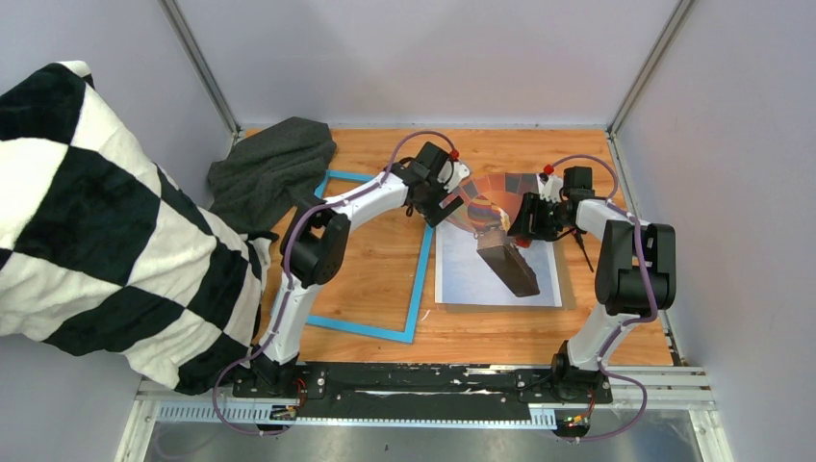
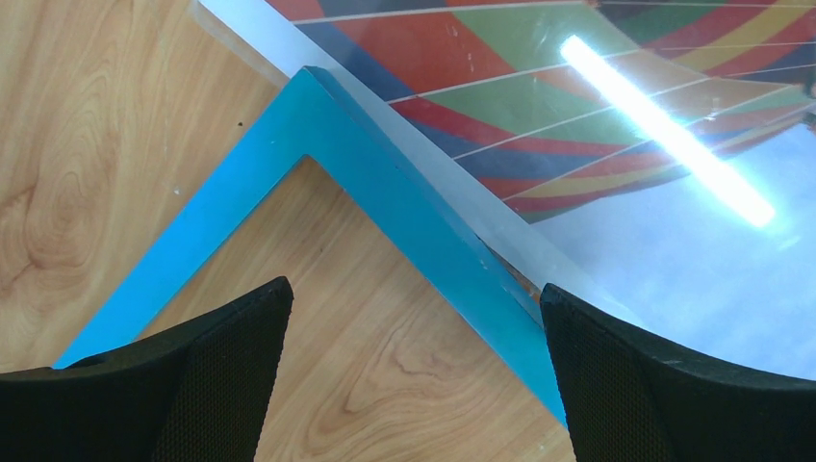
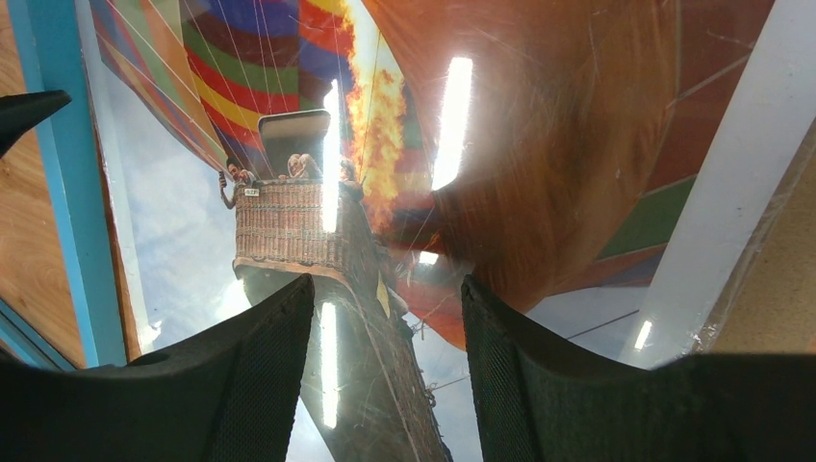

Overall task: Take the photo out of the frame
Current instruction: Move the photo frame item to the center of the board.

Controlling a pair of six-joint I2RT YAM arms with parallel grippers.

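The thin rectangular picture frame with a bright blue front [image 1: 361, 330] lies flat on the wooden tabletop [image 1: 500, 154]. Bare wood shows through its opening.

The large glossy paper print of a multicoloured hot-air balloon with a wicker basket against pale sky [image 1: 481, 284] is outside the frame. It lies flat just beside the frame's right side, its pale border running along the blue strip. Overhead lights reflect off its surface. A plain brown board [image 3: 770, 289] shows beyond the print's white border on the side away from the frame.

The left gripper [image 1: 441, 207] is above the frame's far right corner. Its jaws are wide apart and hold nothing.

The right gripper [image 1: 508, 231] is above the print, over the pictured basket. Its jaws are parted and hold nothing.

A crumpled dark grey cloth [image 1: 274, 168] lies at the far left of the tabletop. A black-and-white checked cushion [image 1: 96, 221] sits at the left edge of the top view.
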